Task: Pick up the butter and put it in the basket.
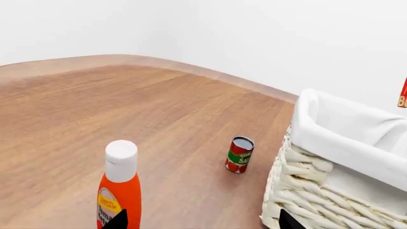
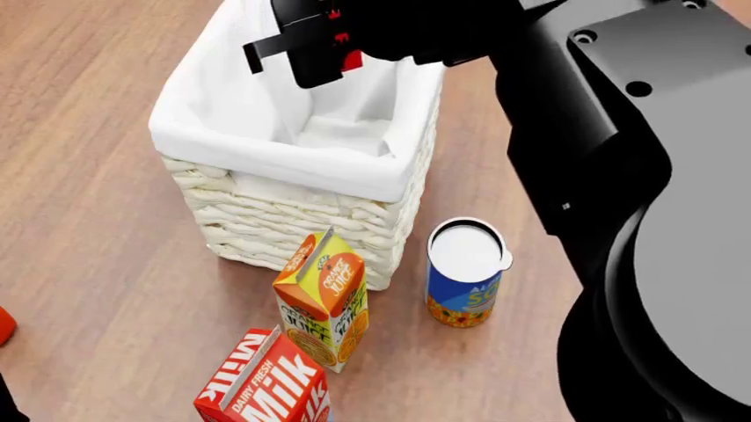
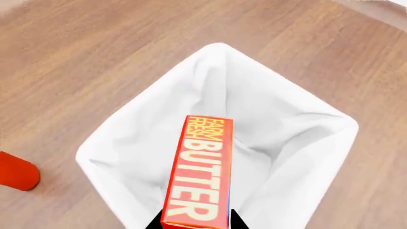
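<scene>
butter (image 3: pixel 198 176), one box, clamped in right gripper (image 3: pixel 194 224) above one basket (image 3: pixel 127 143); left jaws' state unclear

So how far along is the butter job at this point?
The pickup is done: the right gripper holds the butter in the air, directly over the open basket. What's in hand is the carry and lining up above the liner. The release is left, since the box hasn't gone inside yet. The left gripper isn't involved.
</scene>
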Available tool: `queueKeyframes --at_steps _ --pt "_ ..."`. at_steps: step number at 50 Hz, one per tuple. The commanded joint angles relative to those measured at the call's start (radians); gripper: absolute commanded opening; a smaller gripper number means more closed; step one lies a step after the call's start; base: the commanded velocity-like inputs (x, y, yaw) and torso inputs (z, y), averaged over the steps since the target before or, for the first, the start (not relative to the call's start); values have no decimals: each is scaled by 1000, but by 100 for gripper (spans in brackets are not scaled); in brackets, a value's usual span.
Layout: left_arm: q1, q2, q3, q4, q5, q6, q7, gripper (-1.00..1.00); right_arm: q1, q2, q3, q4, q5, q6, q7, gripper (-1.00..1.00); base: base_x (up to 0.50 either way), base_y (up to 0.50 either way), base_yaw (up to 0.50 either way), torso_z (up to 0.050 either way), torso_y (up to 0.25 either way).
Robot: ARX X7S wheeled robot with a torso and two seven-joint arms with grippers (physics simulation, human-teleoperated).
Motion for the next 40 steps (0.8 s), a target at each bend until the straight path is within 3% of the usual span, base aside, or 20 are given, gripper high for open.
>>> queueKeyframes --at_steps 1,40 --pt "4 -3 0 8 -5 -2 -6 100 -2 0 40 -8 -51 21 -32 -100 0 0 0 0 0" --pt "17 -10 2 19 -10 6 -14 100 -37 0 58 5 -69 -15 -32 -100 0 0 0 1 1"
